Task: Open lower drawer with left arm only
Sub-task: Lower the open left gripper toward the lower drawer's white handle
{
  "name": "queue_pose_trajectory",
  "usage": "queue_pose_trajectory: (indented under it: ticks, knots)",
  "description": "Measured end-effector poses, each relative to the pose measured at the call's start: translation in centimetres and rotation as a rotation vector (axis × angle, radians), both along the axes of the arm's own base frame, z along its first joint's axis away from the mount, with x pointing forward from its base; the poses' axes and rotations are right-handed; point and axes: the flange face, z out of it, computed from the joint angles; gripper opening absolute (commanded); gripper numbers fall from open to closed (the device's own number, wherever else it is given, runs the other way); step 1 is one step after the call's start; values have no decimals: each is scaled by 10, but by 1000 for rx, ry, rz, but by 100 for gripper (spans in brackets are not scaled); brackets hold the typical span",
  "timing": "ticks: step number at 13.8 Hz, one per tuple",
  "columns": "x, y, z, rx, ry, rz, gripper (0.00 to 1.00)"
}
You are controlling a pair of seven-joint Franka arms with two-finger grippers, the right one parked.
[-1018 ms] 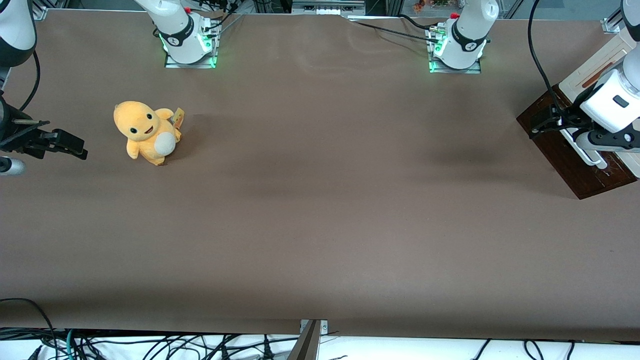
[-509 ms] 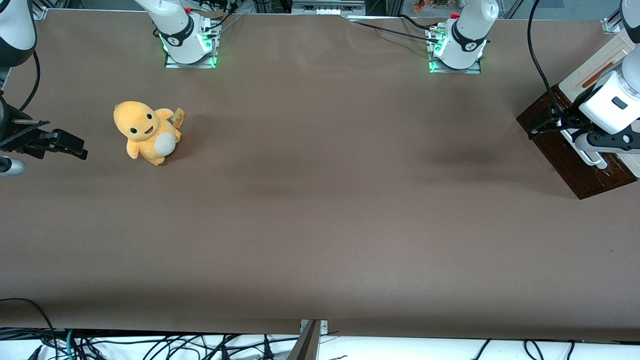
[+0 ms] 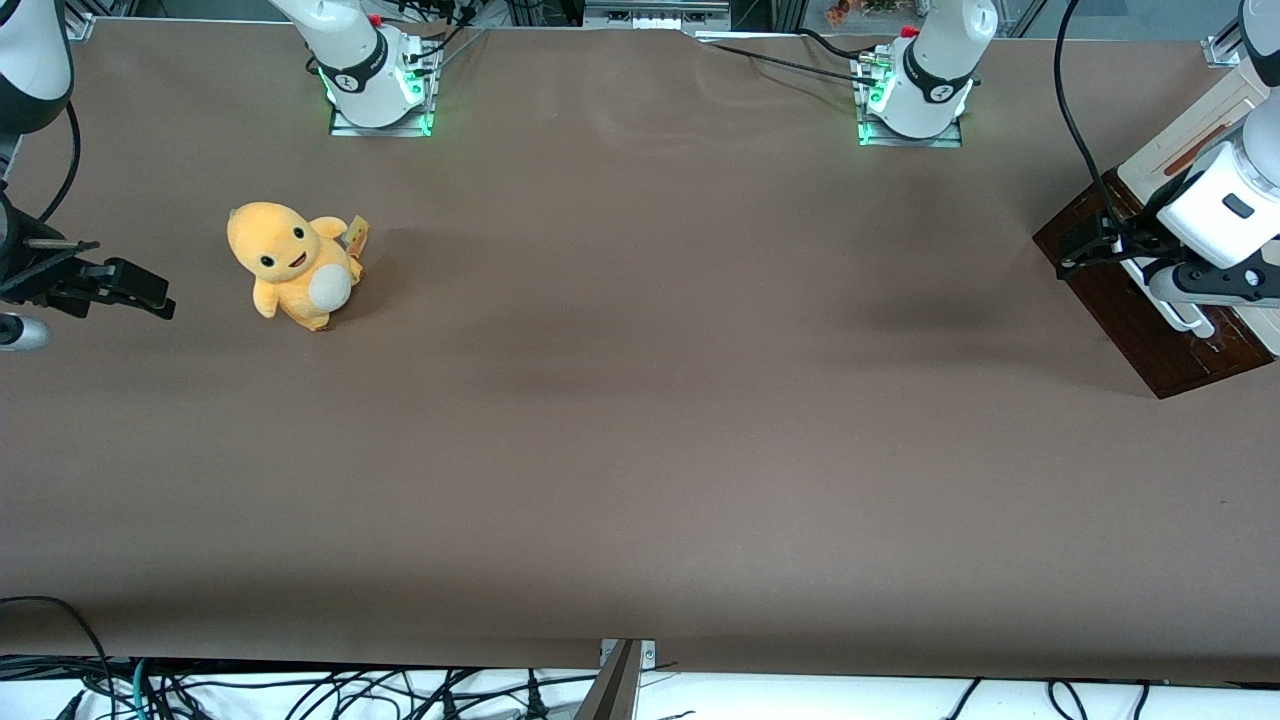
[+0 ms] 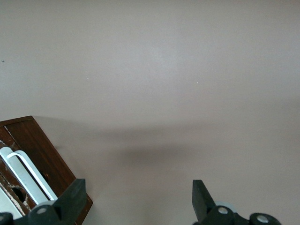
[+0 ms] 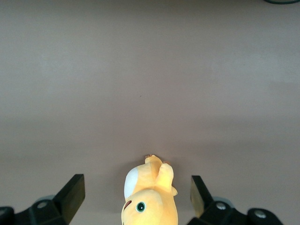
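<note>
Brown tabletop (image 3: pixel 640 400); end effector (image 4: pixel 136 199) spread, empty; drawer (image 4: pixel 35 154) handle (image 4: pixel 26 173) just beside it, ungrasped; pull remains.

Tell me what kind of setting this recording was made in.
Most likely a robotics lab bench. Two arm bases are bolted to a brown-covered table, with loose cables along its edge. The left arm's gripper, open, hovers by the lower drawer; a plush toy sits as a prop.
</note>
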Motion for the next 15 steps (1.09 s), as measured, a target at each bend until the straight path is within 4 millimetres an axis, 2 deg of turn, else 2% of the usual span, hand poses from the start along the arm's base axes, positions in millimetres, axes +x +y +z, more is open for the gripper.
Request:
queue_pose_trajectory:
  ticks: [4,7,10,13,15]
  knots:
    - [1,2,-4,0,9,7,100]
    - [10,16,-31,3,58,69,100]
    - [24,34,-85,81,155,108,100]
    - [37,52,-162,252,293,141,100]
    - [43,72,-216,378,364,181,100]
